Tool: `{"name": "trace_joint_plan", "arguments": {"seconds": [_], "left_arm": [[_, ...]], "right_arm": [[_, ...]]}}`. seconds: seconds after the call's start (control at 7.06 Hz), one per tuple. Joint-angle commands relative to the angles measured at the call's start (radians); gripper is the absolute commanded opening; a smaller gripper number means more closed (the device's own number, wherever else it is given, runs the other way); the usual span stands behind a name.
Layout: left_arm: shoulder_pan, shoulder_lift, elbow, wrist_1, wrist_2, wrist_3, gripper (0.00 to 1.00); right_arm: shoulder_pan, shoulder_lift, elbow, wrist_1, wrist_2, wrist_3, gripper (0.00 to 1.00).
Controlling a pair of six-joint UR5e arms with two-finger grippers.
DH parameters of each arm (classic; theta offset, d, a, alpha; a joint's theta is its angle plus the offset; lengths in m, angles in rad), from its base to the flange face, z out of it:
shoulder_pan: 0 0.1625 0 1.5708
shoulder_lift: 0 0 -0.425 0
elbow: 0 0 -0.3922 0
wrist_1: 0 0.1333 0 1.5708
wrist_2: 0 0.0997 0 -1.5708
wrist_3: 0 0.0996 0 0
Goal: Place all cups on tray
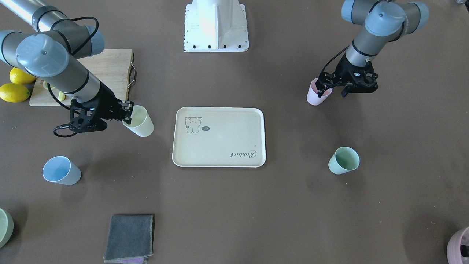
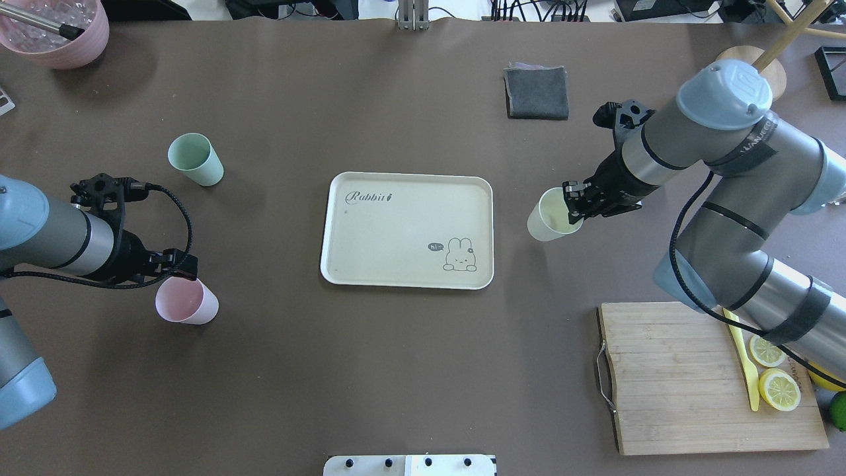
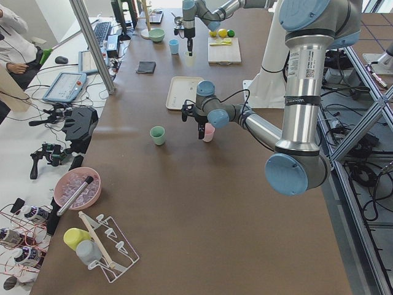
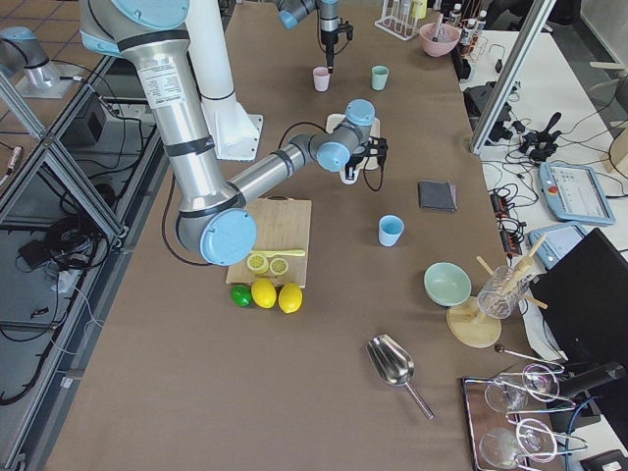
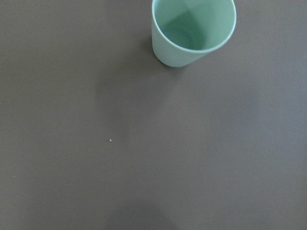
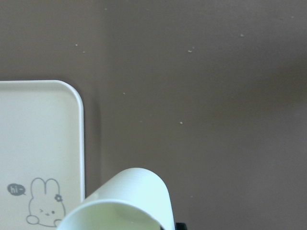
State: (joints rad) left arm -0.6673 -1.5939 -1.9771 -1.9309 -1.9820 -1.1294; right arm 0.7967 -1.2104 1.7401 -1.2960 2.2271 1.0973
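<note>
The cream tray (image 2: 396, 264) with a rabbit drawing lies mid-table and holds nothing. My right gripper (image 2: 574, 208) is shut on the rim of the pale yellow cup (image 2: 552, 218), just right of the tray; the cup also shows in the right wrist view (image 6: 129, 196). My left gripper (image 2: 180, 272) straddles the rim of the upright pink cup (image 2: 188, 303) and is open. The mint green cup (image 2: 195, 160) stands beyond it, and it also shows in the left wrist view (image 5: 192, 31). The light blue cup (image 1: 60, 171) stands alone.
A wooden cutting board (image 2: 681, 383) with lemon slices and a yellow knife lies near my right arm. A grey cloth (image 2: 537, 92) lies at the far side, a mauve pot (image 2: 59, 36) at the far left corner. A pale-green bowl (image 1: 4, 225) and whole lemons (image 1: 14, 91) sit at the right end.
</note>
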Motion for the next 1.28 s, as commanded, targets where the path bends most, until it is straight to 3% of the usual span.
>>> {"name": "trace_joint_plan", "arguments": {"seconds": [0.0, 0.43, 0.71, 0.85, 0.99, 1.13], "left_arm": [[0.006, 0.067, -0.083, 0.001, -0.047, 0.046, 0.92], [0.015, 0.060, -0.039, 0.001, -0.060, 0.048, 0.92], [0.015, 0.016, 0.010, 0.001, -0.058, 0.045, 0.79], [0.015, 0.017, 0.017, 0.001, -0.055, 0.042, 0.48], [0.017, 0.019, 0.017, 0.001, -0.008, 0.042, 0.00], [0.017, 0.008, 0.011, 0.004, -0.011, 0.045, 0.00]], "right_arm": [[-0.036, 0.040, -0.005, -0.016, -0.026, 0.061, 0.00], [-0.054, 0.060, -0.016, -0.016, -0.037, 0.093, 0.00], [-0.097, 0.164, -0.103, -0.012, -0.096, 0.156, 0.00], [-0.108, 0.175, -0.114, -0.012, -0.104, 0.159, 0.00], [-0.117, 0.175, -0.120, -0.008, -0.106, 0.161, 0.00], [-0.129, 0.178, -0.119, -0.006, -0.106, 0.162, 0.00]]}}
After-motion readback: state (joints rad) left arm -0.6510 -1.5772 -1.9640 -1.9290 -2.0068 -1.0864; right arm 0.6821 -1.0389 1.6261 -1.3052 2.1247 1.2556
